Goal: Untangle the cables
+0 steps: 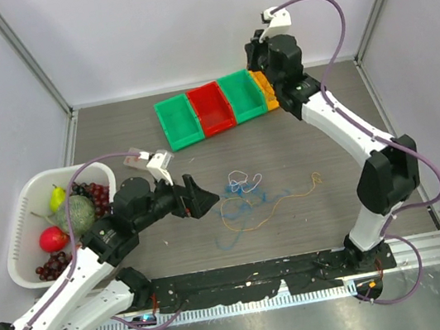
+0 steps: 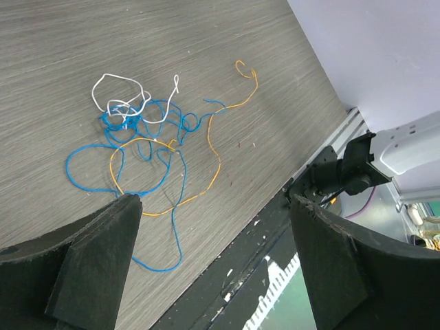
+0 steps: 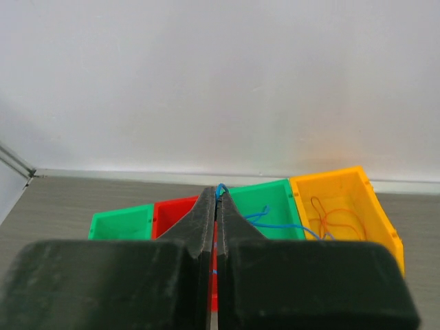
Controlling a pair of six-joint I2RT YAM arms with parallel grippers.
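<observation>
Around the cables [image 1: 239, 187] we've got plenty of bare table [image 1: 313, 225] to the right and behind, so a hand can drop in there easy. Left side's taken: the left hand [image 1: 206, 196] sits just beside them, jaws wide. The bins [image 1: 213, 109] line the back, with the right hand [image 3: 217, 196] above them pinching a blue cable [image 3: 221, 187]. The fruit basket [image 1: 17, 247] crowds the far left.

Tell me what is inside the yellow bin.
An orange cable lies looped in the yellow bin; its near end is hidden behind the right gripper.
</observation>
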